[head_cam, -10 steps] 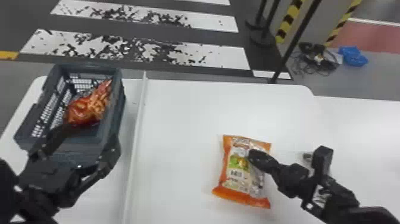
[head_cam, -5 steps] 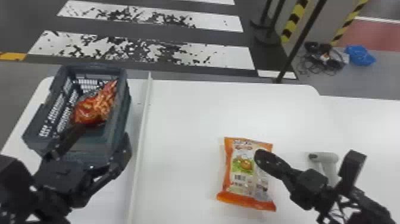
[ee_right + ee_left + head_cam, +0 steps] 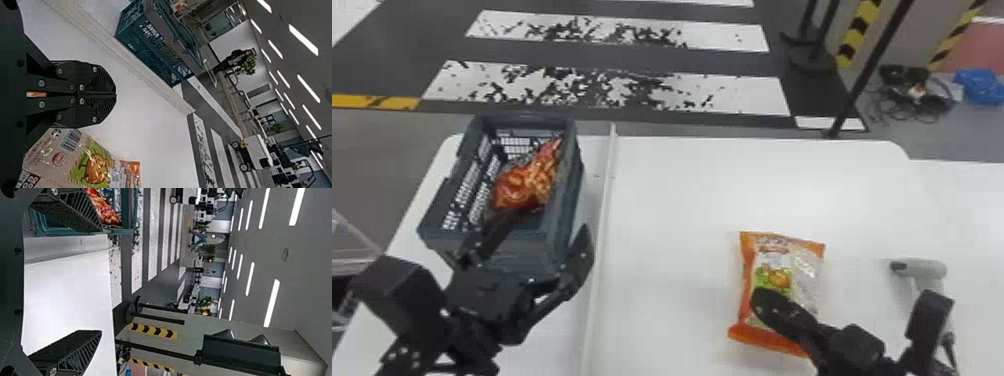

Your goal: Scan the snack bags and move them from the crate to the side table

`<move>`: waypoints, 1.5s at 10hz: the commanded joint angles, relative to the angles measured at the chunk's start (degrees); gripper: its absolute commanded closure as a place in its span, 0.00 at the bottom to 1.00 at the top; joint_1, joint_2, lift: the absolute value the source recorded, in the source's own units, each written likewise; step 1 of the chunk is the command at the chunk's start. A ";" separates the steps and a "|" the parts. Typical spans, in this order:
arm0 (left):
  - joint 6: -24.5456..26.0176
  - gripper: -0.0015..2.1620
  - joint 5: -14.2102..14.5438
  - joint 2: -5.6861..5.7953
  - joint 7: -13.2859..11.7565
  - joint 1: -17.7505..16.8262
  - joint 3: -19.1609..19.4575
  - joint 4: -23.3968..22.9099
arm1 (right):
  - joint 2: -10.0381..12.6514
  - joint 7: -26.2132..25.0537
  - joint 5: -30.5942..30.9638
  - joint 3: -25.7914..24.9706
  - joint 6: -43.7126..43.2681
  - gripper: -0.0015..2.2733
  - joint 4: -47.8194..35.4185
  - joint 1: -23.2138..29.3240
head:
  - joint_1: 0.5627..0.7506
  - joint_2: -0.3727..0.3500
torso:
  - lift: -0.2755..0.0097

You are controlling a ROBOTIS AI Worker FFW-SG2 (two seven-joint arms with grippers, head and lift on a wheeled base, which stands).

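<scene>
While a red snack bag (image 3: 527,182) is held inside the dark crate (image 3: 564,200), an orange-edged snack bag (image 3: 774,280) is seen lying on the white desk (image 3: 682,195), separated from the crate by a raised white strip (image 3: 604,200). The left end effector (image 3: 544,231) is positioned at the crate's near end, its fingers spread apart. The right end effector (image 3: 763,300) is pictured by the orange-edged bag, its fingers pressed together. A gray handheld scanner (image 3: 929,269) is placed near that bag.
</scene>
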 commanded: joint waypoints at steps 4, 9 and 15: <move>-2.23 0.03 -0.09 0.17 -0.01 0.62 -0.06 0.16 | 0.18 -1.46 3.60 5.79 -2.07 0.99 6.15 -2.86 | 0.70 0.56 | 0.66; -2.06 0.03 -0.09 0.17 -0.01 -0.44 -0.06 0.60 | -0.26 -2.25 4.04 4.91 -3.12 0.99 10.45 -5.15 | 0.70 0.54 | 0.66; -1.88 0.03 0.00 0.08 0.26 -0.70 0.11 0.60 | -0.61 -0.23 -1.76 -0.53 -3.48 0.99 4.48 -1.63 | 0.70 0.50 | 0.66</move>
